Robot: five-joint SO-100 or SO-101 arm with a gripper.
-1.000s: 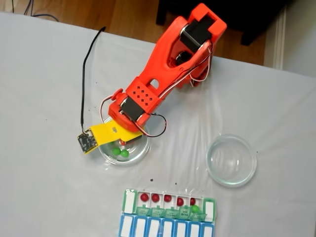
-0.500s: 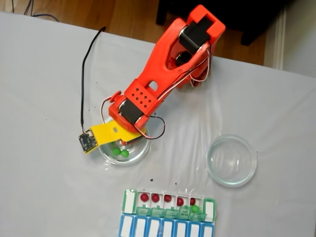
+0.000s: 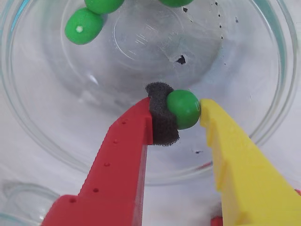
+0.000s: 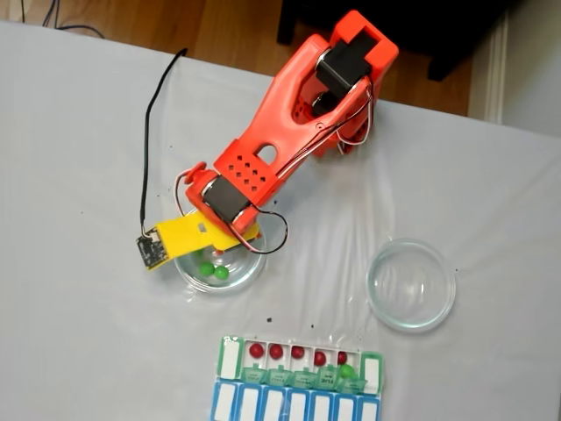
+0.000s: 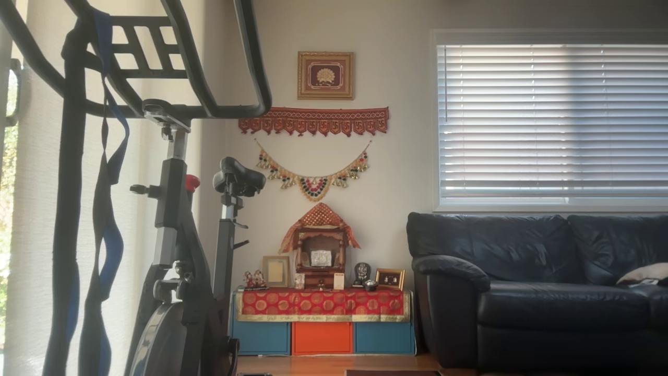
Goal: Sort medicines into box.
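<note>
- Your hand [image 3: 188, 110] is closed on one green ball [image 3: 184, 108], pinched between the red finger's foam pad [image 3: 161, 120] and the yellow finger [image 3: 235, 160], inside the left glass dish [image 4: 247, 273].
- Grip sits near the fingertips, so I'd lift straight up and slowly; the ball looks glossy and may squirt out.
- Clear the dish rim before swinging.
- The box [image 4: 230, 358] lies at the near edge of the bench [image 4: 70, 333]; reds fill five cells, one green sits just below the rightmost red.
</note>
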